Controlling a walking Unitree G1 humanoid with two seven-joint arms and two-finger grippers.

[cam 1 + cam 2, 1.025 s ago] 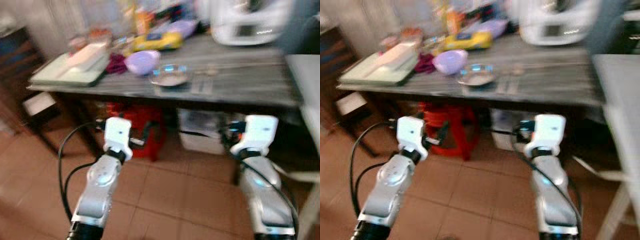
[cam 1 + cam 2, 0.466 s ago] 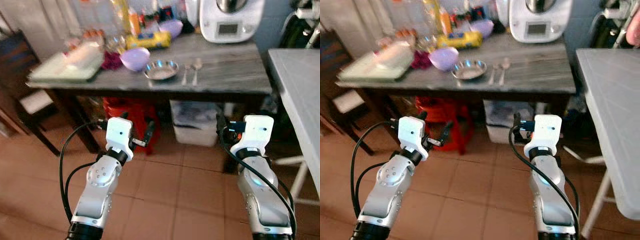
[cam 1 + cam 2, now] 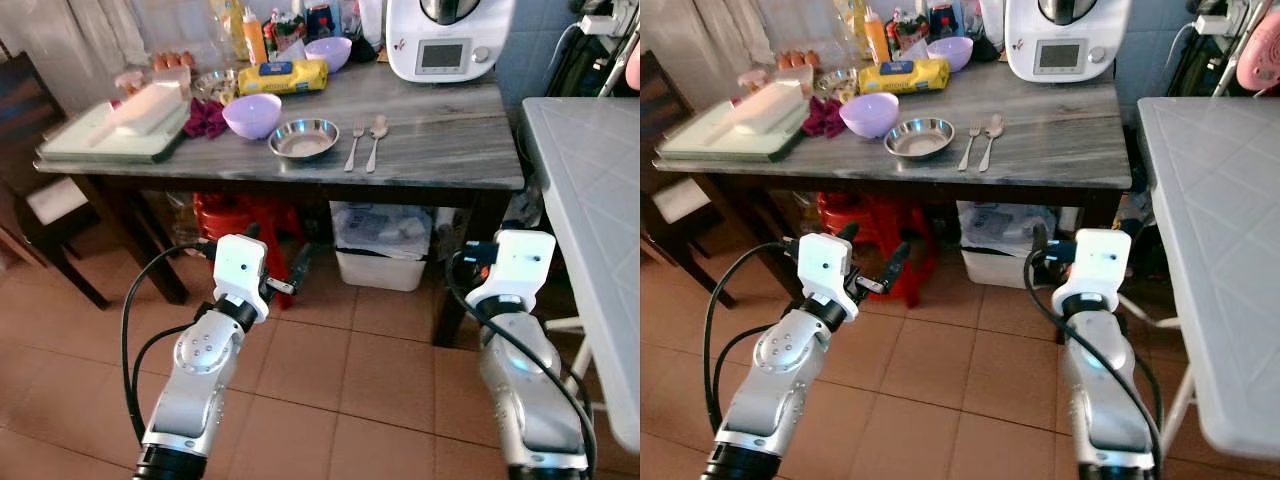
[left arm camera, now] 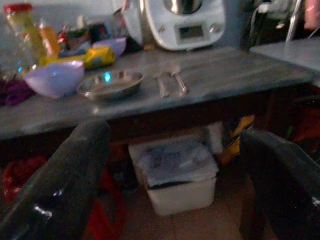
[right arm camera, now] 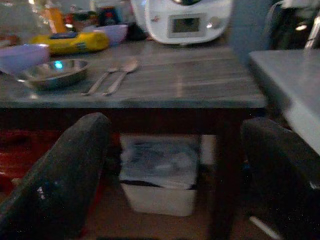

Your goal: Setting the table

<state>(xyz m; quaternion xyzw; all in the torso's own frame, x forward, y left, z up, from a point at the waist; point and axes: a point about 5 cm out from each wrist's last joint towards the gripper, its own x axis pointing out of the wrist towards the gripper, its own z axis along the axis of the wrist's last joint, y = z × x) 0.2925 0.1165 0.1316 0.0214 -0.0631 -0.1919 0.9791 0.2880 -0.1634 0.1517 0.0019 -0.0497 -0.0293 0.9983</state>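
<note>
On the grey wooden table [image 3: 450,150] ahead lie a metal bowl [image 3: 303,139], a fork [image 3: 355,145] and a spoon [image 3: 375,141], with a purple bowl [image 3: 252,114] to their left. Both arms are held low in front of the table, well short of it, above the tiled floor. My left gripper [image 4: 170,190] is open, its black fingers [image 4: 65,185] wide apart and nothing between them. The right gripper [image 5: 170,185] is open and empty as well, pointing at the table's front edge.
A white kitchen appliance [image 3: 448,38], a yellow packet [image 3: 281,76], bottles and a tray [image 3: 100,145] crowd the table's back and left. Below it stand a red stool [image 3: 235,215] and a plastic bin [image 3: 385,245]. A white folding table [image 3: 590,210] is close on the right, a dark chair [image 3: 25,110] on the left.
The whole picture has shifted and sharpened, so the camera has moved; the white table on the right now fills more of the view. Both arms keep the same pose.
</note>
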